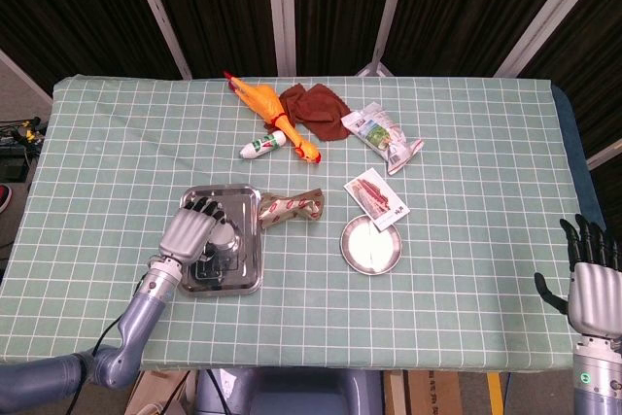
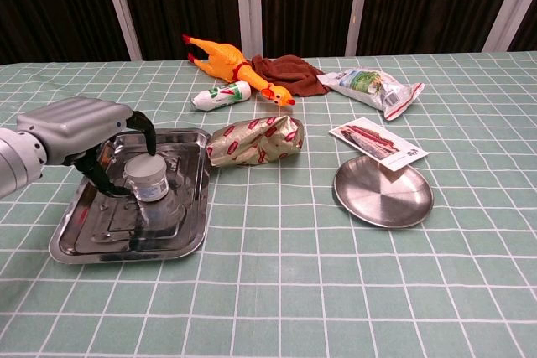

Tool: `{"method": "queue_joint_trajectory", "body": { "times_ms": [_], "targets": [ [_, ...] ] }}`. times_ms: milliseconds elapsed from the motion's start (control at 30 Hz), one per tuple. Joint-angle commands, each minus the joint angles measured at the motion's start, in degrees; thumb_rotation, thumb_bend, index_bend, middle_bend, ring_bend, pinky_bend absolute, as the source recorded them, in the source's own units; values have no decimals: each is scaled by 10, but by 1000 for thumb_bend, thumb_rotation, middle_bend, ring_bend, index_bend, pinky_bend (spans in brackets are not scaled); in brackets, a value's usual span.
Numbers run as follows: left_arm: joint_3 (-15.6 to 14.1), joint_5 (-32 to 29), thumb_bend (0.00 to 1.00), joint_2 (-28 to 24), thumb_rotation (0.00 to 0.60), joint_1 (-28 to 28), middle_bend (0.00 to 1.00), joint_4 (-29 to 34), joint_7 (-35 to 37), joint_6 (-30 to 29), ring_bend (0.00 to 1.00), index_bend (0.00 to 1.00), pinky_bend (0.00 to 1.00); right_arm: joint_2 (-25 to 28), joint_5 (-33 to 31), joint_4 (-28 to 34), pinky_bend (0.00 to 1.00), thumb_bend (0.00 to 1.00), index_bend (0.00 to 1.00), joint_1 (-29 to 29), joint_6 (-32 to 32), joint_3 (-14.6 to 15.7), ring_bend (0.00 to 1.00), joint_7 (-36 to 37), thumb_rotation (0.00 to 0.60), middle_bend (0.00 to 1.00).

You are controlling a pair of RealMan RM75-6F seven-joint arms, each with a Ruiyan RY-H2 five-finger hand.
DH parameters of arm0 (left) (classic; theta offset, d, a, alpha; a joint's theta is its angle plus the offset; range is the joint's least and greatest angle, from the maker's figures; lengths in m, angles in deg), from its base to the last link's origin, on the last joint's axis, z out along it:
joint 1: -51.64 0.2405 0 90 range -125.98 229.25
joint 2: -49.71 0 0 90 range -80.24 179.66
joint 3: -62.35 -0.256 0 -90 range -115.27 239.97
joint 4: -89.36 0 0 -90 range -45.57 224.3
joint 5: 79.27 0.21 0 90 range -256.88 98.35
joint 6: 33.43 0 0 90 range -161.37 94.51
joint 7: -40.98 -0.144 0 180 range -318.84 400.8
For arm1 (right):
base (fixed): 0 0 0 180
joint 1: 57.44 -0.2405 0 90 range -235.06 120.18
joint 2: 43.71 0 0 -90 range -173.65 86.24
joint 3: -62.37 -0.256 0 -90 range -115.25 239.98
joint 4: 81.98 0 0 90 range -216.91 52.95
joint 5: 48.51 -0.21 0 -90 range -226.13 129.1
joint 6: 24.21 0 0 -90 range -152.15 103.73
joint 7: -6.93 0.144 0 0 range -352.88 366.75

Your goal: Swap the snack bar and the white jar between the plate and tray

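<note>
no print is legible: marks on the snack bar (image 2: 377,143), pouch (image 2: 372,86), wrapper (image 2: 254,142) and tube (image 2: 220,95) are too small.
</note>
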Motion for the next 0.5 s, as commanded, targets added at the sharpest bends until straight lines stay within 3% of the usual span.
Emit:
{"method": "queue_joint_trajectory", "body": {
  "times_ms": [33, 267, 500],
  "targets": [
    [-1, -1, 303, 4, 600, -2, 230, -5, 0, 2, 184, 387, 325, 0, 2, 1, 0, 302, 124, 2, 1, 0, 12, 2, 600, 73],
    [-2, -5, 304, 14, 600, -10, 222, -22, 2, 11, 190, 390, 330, -2, 5, -1, 0, 301, 124, 4, 2, -5, 16, -2, 600, 73],
    [-5, 28, 289, 11, 600, -7, 202, -23, 49, 2, 190, 391, 330, -4, 6, 0, 0, 303, 124, 6, 3, -8, 18, -1, 600, 73]
  ]
}}
